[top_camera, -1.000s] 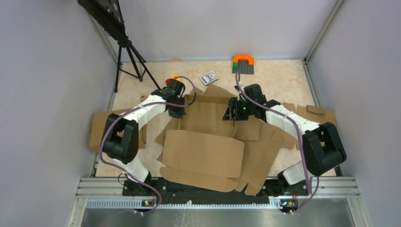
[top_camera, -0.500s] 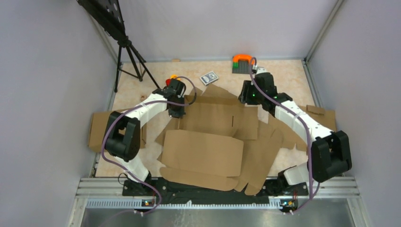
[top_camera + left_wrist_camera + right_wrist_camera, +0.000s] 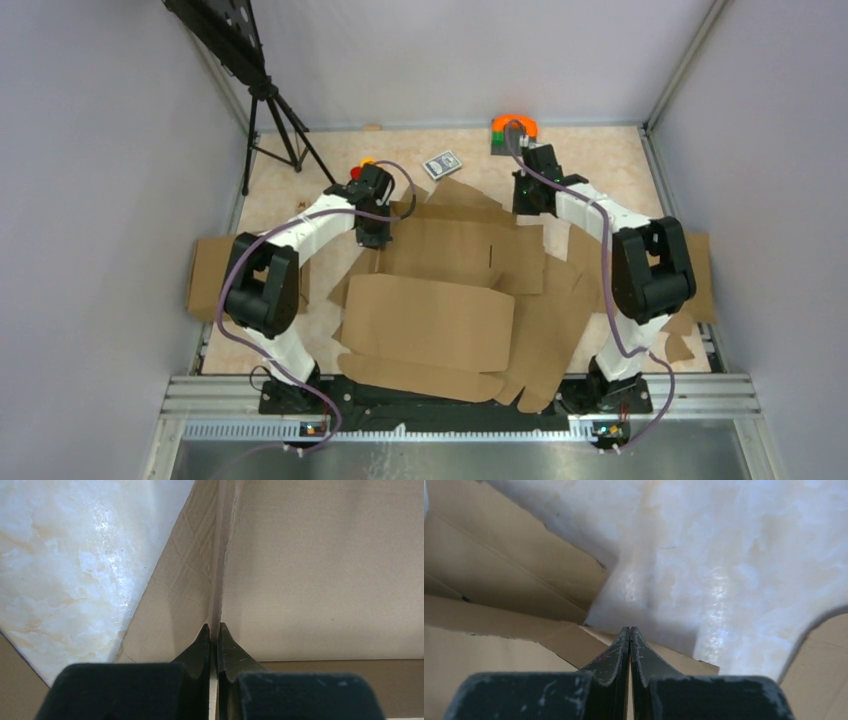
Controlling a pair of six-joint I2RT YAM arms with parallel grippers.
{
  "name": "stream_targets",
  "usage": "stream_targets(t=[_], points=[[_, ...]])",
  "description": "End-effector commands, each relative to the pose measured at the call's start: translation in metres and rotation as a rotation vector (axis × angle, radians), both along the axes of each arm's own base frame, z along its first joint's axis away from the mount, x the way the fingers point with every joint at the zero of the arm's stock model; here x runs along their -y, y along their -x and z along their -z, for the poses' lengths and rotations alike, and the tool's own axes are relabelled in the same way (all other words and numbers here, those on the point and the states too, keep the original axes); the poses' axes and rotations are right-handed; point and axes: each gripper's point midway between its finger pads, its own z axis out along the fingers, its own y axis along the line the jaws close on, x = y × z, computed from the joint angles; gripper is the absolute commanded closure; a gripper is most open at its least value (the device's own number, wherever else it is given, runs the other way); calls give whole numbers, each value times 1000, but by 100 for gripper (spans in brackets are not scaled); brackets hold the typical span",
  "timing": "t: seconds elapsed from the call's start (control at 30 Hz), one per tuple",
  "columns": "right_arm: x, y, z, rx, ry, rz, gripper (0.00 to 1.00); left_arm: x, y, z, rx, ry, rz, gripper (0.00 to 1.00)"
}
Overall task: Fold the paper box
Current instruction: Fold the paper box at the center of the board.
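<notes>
The paper box [image 3: 440, 320] is a large brown die-cut cardboard sheet spread over the middle of the table, with its near panel folded over. My left gripper [image 3: 374, 238] is at the box's back left corner. In the left wrist view my left gripper [image 3: 214, 630] is shut on a thin upright flap edge of the box [image 3: 320, 580]. My right gripper [image 3: 524, 208] is at the back right corner. The right wrist view shows my right gripper [image 3: 630, 629] shut with nothing between the jaws, just above a flap of the box [image 3: 499, 570] and the marble tabletop.
A tripod [image 3: 270, 120] stands at the back left. A card deck [image 3: 442, 163] and an orange, green and grey brick piece [image 3: 514, 133] lie at the back. A smaller cardboard slab [image 3: 205, 270] lies at the left, and cardboard scraps [image 3: 690, 250] at the right.
My right arm has swung from the middle of the box to its back right corner and its jaws have shut. The left arm has held still.
</notes>
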Motion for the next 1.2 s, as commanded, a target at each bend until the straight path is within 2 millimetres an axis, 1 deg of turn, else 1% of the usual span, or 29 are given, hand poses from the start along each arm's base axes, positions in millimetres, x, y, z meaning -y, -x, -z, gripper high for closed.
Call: stream_targets(t=[0.0,0.07,0.13,0.2,0.3,0.37,0.43,0.5,0.53,0.57,0.63,0.67,0.77,0.9,0.93,1.07,1.1,1.17], points=[[-39,12,-8,5,-98,-152,99,2,5,-1,-35,-7,2,100],[-56,21,-11,5,-128,-197,99,3,5,-2,-35,-4,9,100],[-63,24,-13,7,-137,-210,99,6,6,-2,-35,-4,31,100],[-66,24,-15,17,-141,-220,98,8,6,-3,-37,-16,45,100],[-64,27,-17,13,-127,-225,97,7,6,-3,-38,-27,37,100],[-56,32,-18,8,-103,-220,96,6,5,-3,-37,-33,31,100],[-45,37,-20,7,-101,-189,94,5,4,-4,-34,-38,27,100],[-27,46,-18,-8,-113,-130,91,5,3,-5,-31,-40,27,100],[-17,49,-20,2,-117,-96,90,5,3,-6,-30,-40,28,100],[-6,55,-17,3,-110,-57,89,5,2,-7,-28,-40,28,100],[11,61,-22,34,-84,5,83,5,2,-7,-27,-40,31,100],[16,66,-24,42,-78,24,80,5,2,-7,-27,-42,32,100],[28,80,-28,67,-64,58,65,4,2,-6,-29,-49,33,100],[52,96,-15,37,-11,144,62,3,0,-6,-24,-52,36,100],[53,100,-9,18,-33,143,62,4,1,-5,-26,-51,38,100],[49,108,15,-52,-236,132,59,6,1,-3,-32,-42,46,100],[49,110,20,-68,-266,136,57,6,1,-3,-34,-41,46,100],[49,112,28,-89,-290,148,50,6,1,-2,-35,-40,50,100]])
